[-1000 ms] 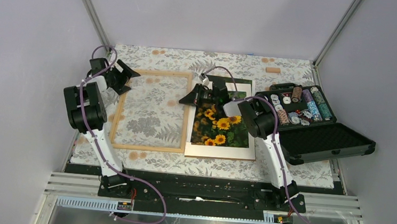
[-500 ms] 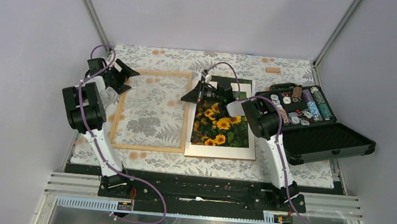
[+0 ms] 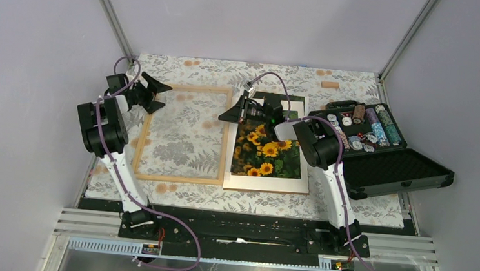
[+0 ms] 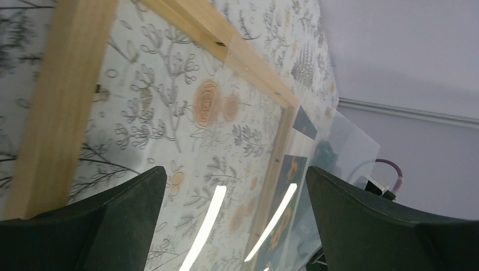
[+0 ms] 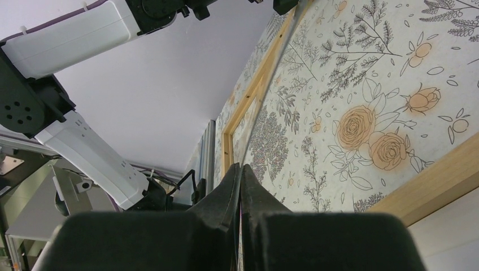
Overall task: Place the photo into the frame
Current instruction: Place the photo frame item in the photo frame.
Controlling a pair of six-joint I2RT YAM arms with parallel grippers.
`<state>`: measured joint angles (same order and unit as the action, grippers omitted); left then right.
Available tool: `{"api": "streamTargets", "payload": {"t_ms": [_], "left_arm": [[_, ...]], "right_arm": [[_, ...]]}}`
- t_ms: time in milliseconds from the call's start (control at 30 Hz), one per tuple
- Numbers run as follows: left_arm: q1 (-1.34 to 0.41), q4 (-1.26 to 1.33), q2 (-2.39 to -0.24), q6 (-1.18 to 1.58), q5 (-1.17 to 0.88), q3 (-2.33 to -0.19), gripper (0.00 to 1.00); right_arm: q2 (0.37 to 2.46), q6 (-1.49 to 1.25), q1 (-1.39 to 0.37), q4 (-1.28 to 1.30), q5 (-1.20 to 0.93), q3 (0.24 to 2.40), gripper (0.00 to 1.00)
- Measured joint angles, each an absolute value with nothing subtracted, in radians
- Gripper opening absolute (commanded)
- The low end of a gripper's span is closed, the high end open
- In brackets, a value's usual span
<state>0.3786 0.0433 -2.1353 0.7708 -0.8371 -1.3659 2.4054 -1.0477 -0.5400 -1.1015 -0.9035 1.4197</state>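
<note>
**Sunflower print lies beside its frame**

The photo (image 3: 268, 154) lies flat, picture side up, on a white board (image 3: 266, 184) at the middle of the table (image 3: 245, 202), not yet in the frame (image 3: 179, 179). The frame rests just to its left, its right rail close along the board's edge. The flowered tablecloth shows through its centre, but a clear sheet is still over the opening.

The right claw (image 3: 226, 116) is clenched and hovers low at the photo's far left corner, over the gap between board and frame. It is holding up the right side of the frame's clear sheet.

The left claw (image 3: 158, 95) is spread wide at the frame's far left corner, apparently placed there for the clear sheet. A black case (image 3: 393, 173) of poker chips (image 3: 361, 129) sits open at the right, apart from the work.
</note>
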Motion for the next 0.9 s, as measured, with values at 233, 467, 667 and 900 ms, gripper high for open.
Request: {"api": "streamTargets", "payload": {"t_ms": [233,467,667,900], "left_arm": [[0.369,0.07,-2.135,0.791,-0.88,-1.346,0.99],[0.369,0.044,-2.135,0.787,-0.879,-1.322,0.99],[0.369,0.007,-2.126,0.791,-0.888,-1.3,0.98],[0.371,-0.007,-2.056,0.811,-0.891,-1.247,0.93]], "right_arm": [[2.405,-1.05,-0.54,-1.105,-0.904,1.42,0.0],[2.405,-1.053,-0.54,-1.105,-0.903,1.42,0.0],[2.405,-1.056,-0.54,-1.105,-0.903,1.42,0.0],[2.405,-1.057,-0.536,-1.091,-0.901,1.422,0.0]]}}
